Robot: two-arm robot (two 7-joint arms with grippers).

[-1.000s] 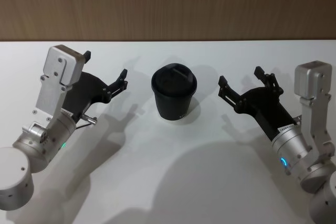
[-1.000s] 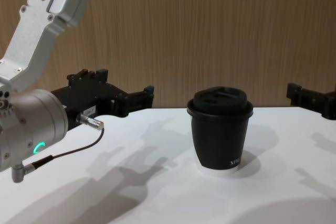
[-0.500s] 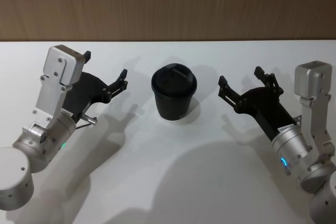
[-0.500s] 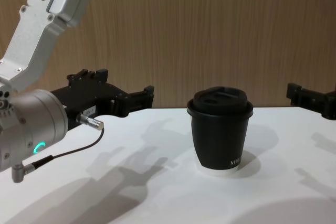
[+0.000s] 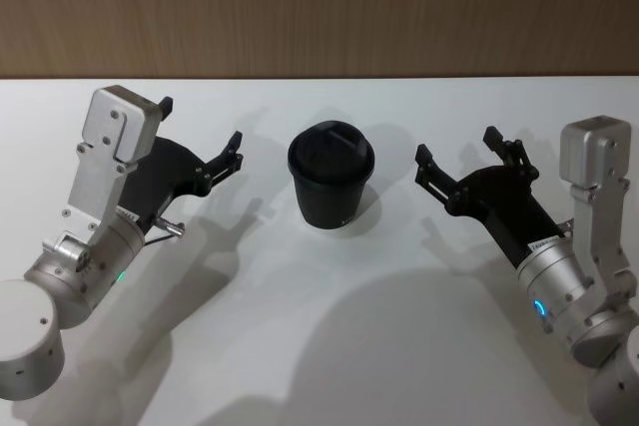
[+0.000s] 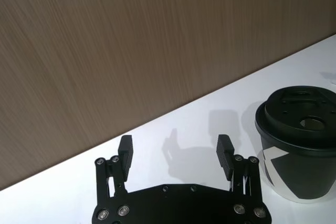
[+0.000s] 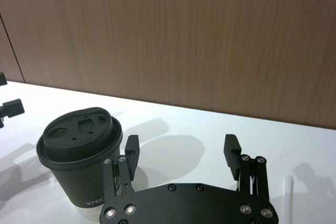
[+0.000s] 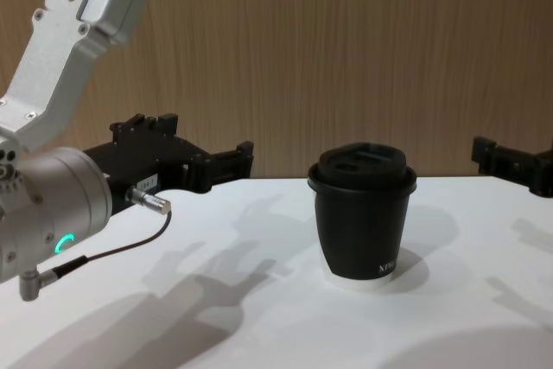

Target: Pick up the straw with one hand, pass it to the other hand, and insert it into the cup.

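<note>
In the head view, the cup [image 5: 331, 175] is seen upright at the middle of the white table [image 5: 300, 286]. The left gripper [image 5: 200, 125] is held at its 9 o'clock and the right gripper [image 5: 457, 147] at its 3 o'clock. Both are clear of the cup, with jaws spread wide and empty.

In the left wrist view, nothing is held between the parted fingers. The cup [image 6: 296, 135] stands beyond one of them, partly cut off at the frame edge.

In the right wrist view, the cup [image 7: 79, 156] stands by one finger. By the other, a short stretch of the straw [image 7: 287, 200] is made out on the table, the rest cut off.

In the chest view, the right gripper at the cup's [image 8: 363, 213] 3 o'clock is largely cut off.
</note>
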